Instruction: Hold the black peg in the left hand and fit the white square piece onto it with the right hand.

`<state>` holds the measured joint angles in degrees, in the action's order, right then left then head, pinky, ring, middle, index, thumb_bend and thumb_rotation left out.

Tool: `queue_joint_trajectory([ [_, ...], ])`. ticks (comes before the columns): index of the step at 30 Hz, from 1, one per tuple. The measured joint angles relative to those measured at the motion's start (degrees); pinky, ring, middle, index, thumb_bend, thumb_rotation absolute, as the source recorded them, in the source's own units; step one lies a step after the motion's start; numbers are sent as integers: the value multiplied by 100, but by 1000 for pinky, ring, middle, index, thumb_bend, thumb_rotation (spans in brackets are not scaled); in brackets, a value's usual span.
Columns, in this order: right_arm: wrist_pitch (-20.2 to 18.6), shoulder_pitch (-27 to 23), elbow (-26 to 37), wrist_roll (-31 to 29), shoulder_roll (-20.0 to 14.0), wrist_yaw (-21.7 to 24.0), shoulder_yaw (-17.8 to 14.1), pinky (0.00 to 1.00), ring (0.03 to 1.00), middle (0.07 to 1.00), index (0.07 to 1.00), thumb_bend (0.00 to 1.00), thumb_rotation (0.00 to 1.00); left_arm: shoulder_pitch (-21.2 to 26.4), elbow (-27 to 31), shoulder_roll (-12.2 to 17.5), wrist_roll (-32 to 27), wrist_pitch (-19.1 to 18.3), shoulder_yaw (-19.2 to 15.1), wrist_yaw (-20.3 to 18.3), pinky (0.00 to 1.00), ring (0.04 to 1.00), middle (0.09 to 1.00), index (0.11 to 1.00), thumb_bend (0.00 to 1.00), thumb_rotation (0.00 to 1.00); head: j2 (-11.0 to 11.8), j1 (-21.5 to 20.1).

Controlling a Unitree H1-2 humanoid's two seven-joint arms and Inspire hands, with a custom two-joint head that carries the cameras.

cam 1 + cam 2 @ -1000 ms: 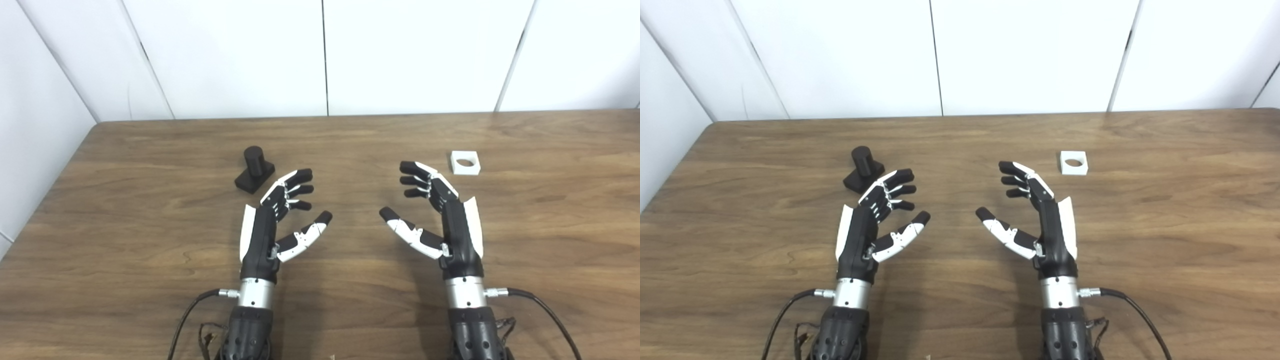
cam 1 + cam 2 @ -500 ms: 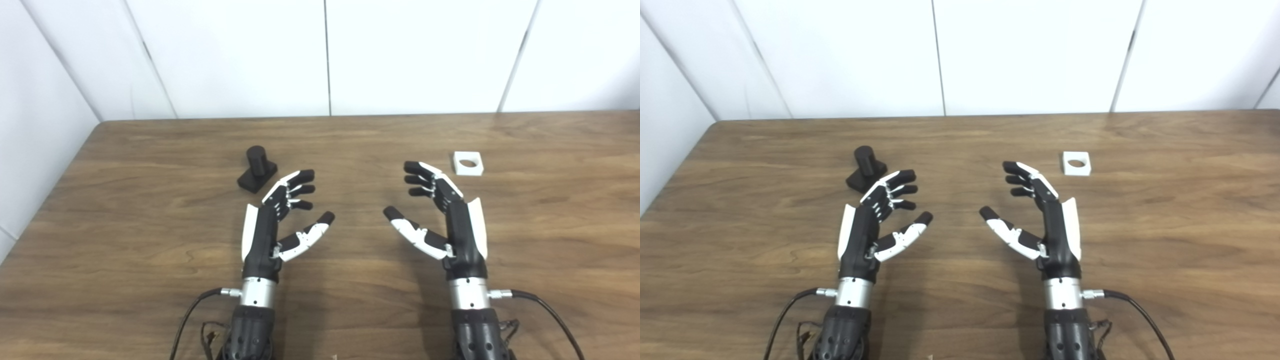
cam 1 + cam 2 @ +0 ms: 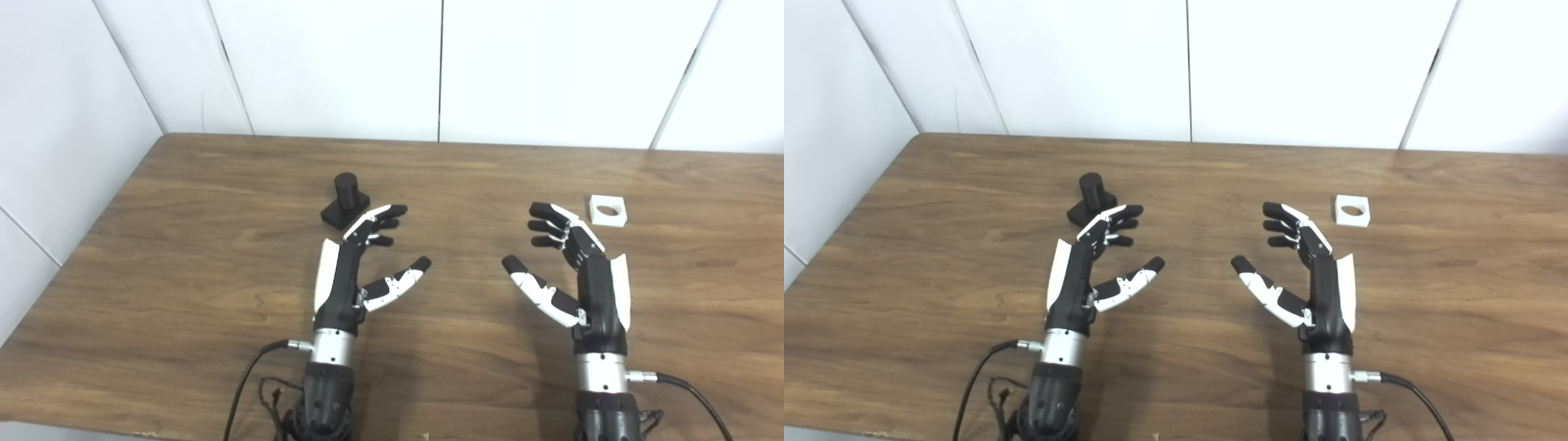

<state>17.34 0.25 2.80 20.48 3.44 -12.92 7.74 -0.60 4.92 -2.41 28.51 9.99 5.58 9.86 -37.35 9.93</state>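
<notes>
The black peg (image 3: 345, 206), a short cylinder on a square base, stands upright on the wooden table (image 3: 184, 245) just beyond my left hand. My left hand (image 3: 361, 263) is open, palm turned inward, its fingertips (image 3: 392, 211) close to the peg's base and apart from it. The white square piece (image 3: 607, 210), with a round hole through it, lies flat to the right. My right hand (image 3: 576, 269) is open too, palm inward, with its fingertips (image 3: 539, 211) a little left of the white piece. Neither hand holds anything.
White wall panels (image 3: 343, 61) rise behind the table's far edge and along its left side. Black cables (image 3: 245, 386) trail from both wrists near the table's front edge (image 3: 122, 429), which shows at the lower left.
The whole picture has shifted right and tilted, so the camera has moved. The left fingers reach a little closer to the peg's base. Peg and white piece lie as before.
</notes>
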Motion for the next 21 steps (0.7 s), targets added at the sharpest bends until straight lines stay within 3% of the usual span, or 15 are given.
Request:
queue_joint_trajectory([
  [7, 76, -15, -30, -65, -32, 1, -8, 630, 720, 758, 742, 602, 230, 103, 183, 409, 381, -652, -46, -191, 737, 845, 857, 729, 659, 243, -35, 26],
  [14, 81, -27, -46, -102, -46, 6, -9, 626, 712, 749, 732, 616, 195, 279, 178, 614, 539, -810, -138, -184, 689, 804, 832, 691, 672, 186, -44, 35],
  [19, 75, -27, -45, -137, -47, 19, -15, 624, 710, 747, 729, 624, 195, 476, 57, 693, 806, -1016, -276, 36, 700, 823, 840, 701, 687, 243, -53, 53],
  [21, 76, -28, -45, -138, -48, 19, -16, 624, 711, 747, 730, 621, 195, 559, 4, 733, 925, -1107, -294, 94, 740, 872, 866, 715, 700, 259, -61, 53],
])
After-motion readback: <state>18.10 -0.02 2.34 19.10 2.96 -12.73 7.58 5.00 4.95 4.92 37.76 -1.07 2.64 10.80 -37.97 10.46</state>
